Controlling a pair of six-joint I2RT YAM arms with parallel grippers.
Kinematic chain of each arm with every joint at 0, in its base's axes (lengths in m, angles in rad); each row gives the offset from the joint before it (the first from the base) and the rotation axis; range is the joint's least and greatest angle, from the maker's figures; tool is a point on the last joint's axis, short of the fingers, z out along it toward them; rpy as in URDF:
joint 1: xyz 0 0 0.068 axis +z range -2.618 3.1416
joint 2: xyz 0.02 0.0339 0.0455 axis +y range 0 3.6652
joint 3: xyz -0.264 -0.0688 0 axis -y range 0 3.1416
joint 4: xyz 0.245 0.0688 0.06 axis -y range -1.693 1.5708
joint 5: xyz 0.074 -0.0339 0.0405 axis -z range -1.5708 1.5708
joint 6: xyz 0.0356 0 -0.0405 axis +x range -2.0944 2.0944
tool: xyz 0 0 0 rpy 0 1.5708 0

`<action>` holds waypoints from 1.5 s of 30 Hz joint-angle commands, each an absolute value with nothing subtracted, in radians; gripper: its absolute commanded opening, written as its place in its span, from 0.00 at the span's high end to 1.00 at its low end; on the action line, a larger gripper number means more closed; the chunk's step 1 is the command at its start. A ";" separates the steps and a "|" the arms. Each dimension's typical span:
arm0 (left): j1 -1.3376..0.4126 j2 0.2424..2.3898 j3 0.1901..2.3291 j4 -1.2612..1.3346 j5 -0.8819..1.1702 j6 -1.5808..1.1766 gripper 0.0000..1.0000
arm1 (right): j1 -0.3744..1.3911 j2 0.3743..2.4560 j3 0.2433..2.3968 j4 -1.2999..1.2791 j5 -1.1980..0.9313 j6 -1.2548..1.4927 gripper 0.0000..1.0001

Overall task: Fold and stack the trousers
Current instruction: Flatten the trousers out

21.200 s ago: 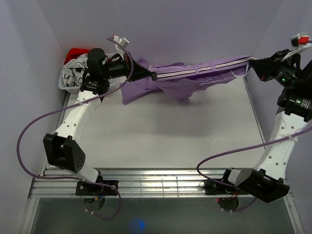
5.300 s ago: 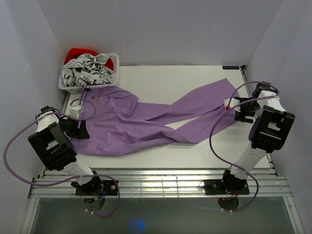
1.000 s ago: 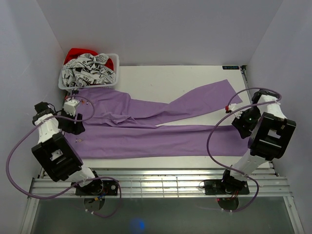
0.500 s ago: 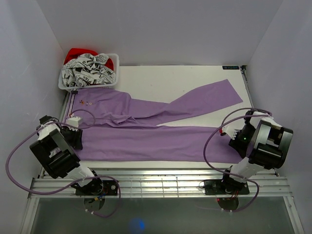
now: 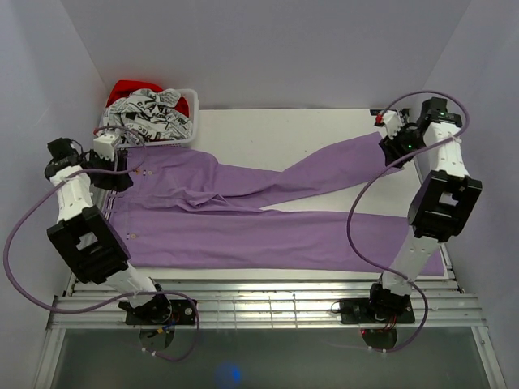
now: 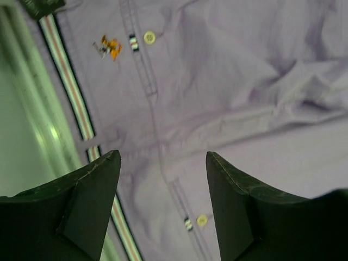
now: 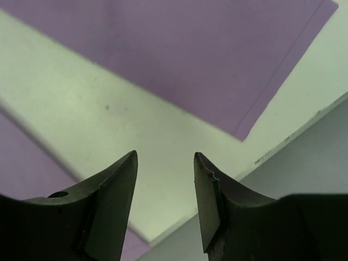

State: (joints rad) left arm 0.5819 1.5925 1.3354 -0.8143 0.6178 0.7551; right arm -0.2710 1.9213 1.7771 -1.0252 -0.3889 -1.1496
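— Along the table's (image 5: pixel 284 134) near edge, found the trousers (image 5: pixel 243 227) spread flat, waistband (image 6: pixel 65 81) at the left edge.
— Saw left gripper (image 6: pixel 161 157) gaping above waistband, right gripper (image 7: pixel 165 155) gaping over far-right hem; gripped nothing.

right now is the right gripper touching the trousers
Apart. The right wrist view shows the right gripper open above the bare table, with the trousers lying beyond it.

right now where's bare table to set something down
Widest: the far strip of table between the basket and right claw, behind the upper leg of the trousers. Also a wedge between both legs at right. Left side crowded.
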 commanded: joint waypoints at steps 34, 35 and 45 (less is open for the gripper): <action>0.509 1.675 1.191 -0.632 0.331 0.512 0.26 | -0.250 1.848 1.418 -0.876 -0.164 -1.085 0.55; 0.509 1.678 1.225 -0.661 0.365 0.517 0.25 | -0.250 1.864 1.461 -0.883 -0.188 -1.074 0.52; 0.508 1.885 1.627 -0.756 0.632 0.672 0.25 | -0.193 2.118 1.802 -0.919 -0.248 -1.109 0.33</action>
State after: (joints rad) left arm 0.5083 1.8439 1.5375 -0.7181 0.5030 0.6037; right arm -0.2199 2.0731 1.7771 -0.8818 -0.2138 -1.0641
